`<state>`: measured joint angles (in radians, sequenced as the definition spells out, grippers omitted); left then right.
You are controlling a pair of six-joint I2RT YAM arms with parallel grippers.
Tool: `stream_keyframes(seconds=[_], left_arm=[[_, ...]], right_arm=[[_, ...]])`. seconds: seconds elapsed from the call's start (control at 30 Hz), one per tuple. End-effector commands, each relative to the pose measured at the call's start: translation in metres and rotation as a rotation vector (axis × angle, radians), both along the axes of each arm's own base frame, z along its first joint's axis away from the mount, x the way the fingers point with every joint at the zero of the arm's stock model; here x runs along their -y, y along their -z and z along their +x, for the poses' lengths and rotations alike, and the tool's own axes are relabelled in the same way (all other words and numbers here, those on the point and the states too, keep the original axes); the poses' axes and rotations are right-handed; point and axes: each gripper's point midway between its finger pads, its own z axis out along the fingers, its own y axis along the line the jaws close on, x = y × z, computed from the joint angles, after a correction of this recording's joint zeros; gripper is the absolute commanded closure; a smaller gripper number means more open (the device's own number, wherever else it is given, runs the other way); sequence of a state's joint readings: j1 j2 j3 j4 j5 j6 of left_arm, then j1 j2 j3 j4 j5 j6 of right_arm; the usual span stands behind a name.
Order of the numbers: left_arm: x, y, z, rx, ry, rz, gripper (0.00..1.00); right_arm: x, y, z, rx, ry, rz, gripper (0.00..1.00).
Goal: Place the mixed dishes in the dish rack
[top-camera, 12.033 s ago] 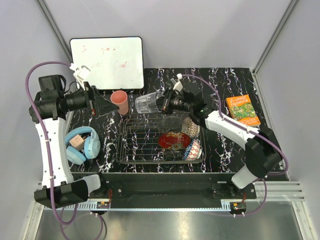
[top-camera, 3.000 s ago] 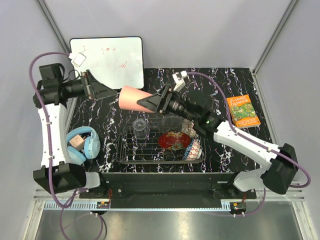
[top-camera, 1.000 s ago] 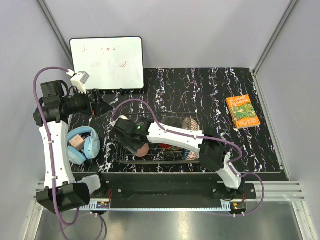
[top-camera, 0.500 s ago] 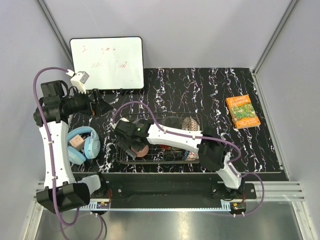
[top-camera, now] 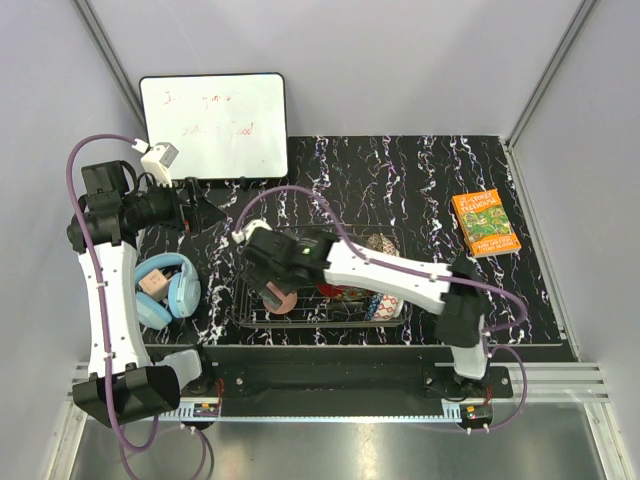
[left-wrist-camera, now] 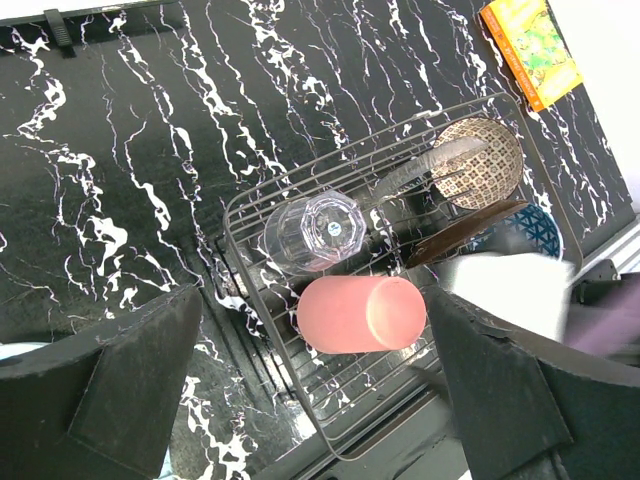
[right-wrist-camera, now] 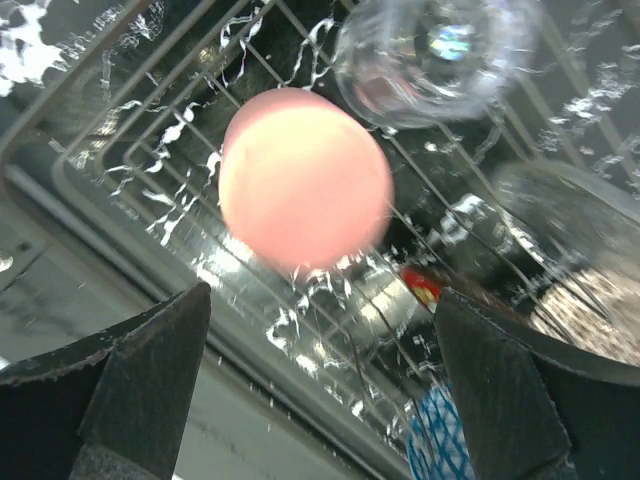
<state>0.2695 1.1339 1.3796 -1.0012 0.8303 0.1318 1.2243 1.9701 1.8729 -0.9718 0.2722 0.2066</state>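
The salmon-pink cup (left-wrist-camera: 362, 313) stands upside down in the dish rack (left-wrist-camera: 232, 235), lower-left corner in the top view, one end facing the right jaws, wide and empty, close above. The left jaws, also wide, stand well apart.

Thin dark metal wire on the dish rack (left-wrist-camera: 290, 370), matte salmon-pink cup (left-wrist-camera: 360, 313), shiny clear glass tumbler (left-wrist-camera: 312, 232) — all on a glossy marble-look desk (left-wrist-camera: 150, 120).
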Motion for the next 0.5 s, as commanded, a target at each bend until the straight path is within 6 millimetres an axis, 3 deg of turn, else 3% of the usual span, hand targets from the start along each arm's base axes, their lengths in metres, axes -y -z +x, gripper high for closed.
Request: stream_keyframes(seconds=[0.0,0.07,0.13,0.17,0.27,0.47], left_arm=[[-0.005,-0.009,0.002,0.057,-0.02,0.044,0.01],[-0.006,-0.002,0.0,0.038,-0.029,0.047,0.01],[-0.008,0.011,-0.005,0.016,-0.038,0.059,0.01],[-0.009,0.015,-0.006,0.009,-0.042,0.063,0.01],[-0.011,0.031,-0.012,-0.015,-0.048,0.089,0.01],[-0.016,0.042,-0.02,-0.013,-0.068,0.133,0.01]], right_arm=[[0.033,-0.068,-0.005,0.078,0.071,0.124,0.0],[0.049,-0.091,-0.002,0.12,0.142,0.179,0.0],[0.062,-0.095,-0.003,0.132,0.192,0.198,0.0],[0.069,-0.108,-0.004,0.144,0.211,0.242,0.0],[0.089,-0.107,-0.005,0.166,0.261,0.269,0.0],[0.104,-0.119,-0.01,0.169,0.303,0.351,0.0]])
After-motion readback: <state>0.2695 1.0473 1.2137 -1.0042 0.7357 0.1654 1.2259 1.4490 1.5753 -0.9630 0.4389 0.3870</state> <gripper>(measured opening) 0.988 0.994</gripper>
